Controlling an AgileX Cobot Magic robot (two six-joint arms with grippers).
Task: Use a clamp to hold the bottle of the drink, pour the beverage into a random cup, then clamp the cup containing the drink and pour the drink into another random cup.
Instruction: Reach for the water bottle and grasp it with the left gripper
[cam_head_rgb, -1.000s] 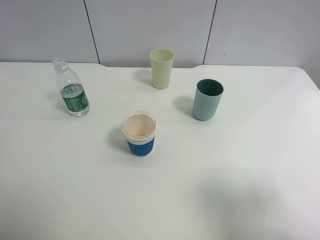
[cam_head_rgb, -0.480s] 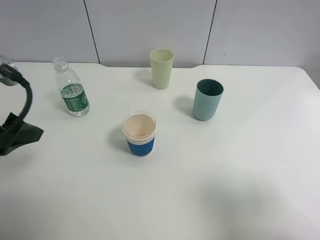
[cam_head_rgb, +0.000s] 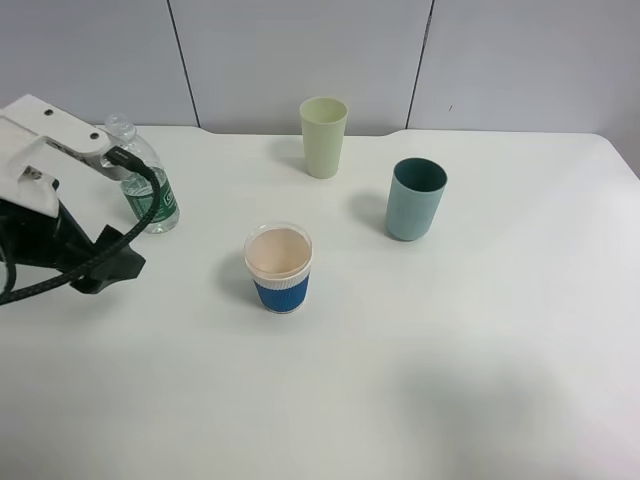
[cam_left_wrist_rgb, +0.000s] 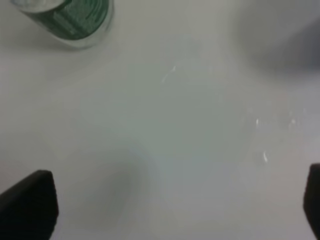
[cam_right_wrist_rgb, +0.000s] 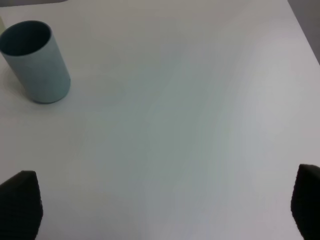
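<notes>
A clear plastic bottle (cam_head_rgb: 152, 205) with a green label stands at the back left, partly hidden by my left arm. It also shows in the left wrist view (cam_left_wrist_rgb: 70, 20). My left gripper (cam_head_rgb: 115, 265) hangs open and empty just in front of the bottle and apart from it, with its dark fingertips (cam_left_wrist_rgb: 27, 205) spread wide. A blue-sleeved paper cup (cam_head_rgb: 279, 268) stands in the middle, a pale green cup (cam_head_rgb: 323, 137) at the back, and a teal cup (cam_head_rgb: 415, 198) to the right. My right gripper (cam_right_wrist_rgb: 162, 205) is open and empty over bare table, with the teal cup (cam_right_wrist_rgb: 35, 62) ahead of it.
The white table (cam_head_rgb: 450, 350) runs to a grey panelled wall (cam_head_rgb: 300, 50) at the back. The right arm does not show in the exterior high view. A black cable (cam_head_rgb: 90, 255) loops along my left arm.
My left arm has come into view from the left edge and moved right, toward the bottle. The bottle and the three cups have not moved.
</notes>
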